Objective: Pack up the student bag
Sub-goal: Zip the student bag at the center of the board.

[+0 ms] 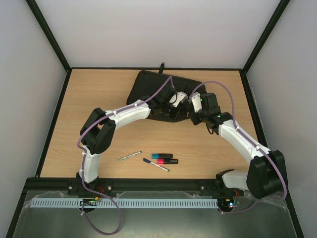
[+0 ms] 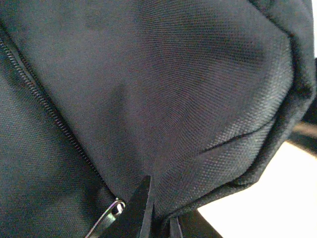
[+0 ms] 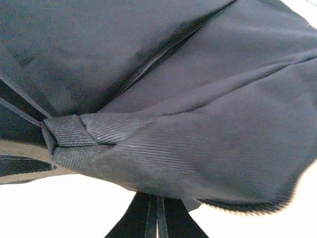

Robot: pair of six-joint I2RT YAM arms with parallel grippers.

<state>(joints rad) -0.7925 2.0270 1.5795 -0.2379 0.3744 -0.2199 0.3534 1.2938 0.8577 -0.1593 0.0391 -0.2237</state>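
You are holding the black student bag [image 1: 148, 87], lying at the far middle of the bench [image 1: 99, 104], by its near edge, with the left pincer [image 2: 158, 213] and right pincer [image 3: 157, 208] both squeezing tight on its cloth, probably to open it for the pens [image 1: 156, 165] and markers [image 1: 166, 159] lying nearer you.

A silvery pen [image 1: 130, 156], a dark pen [image 1: 156, 165], a blue highlighter [image 1: 162, 155] and a red highlighter [image 1: 167, 161] lie on the wooden table [image 1: 99, 94].

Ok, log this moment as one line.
left hand: shut on student bag fabric | right hand: shut on student bag edge | pens, highlighters: on table, not packed
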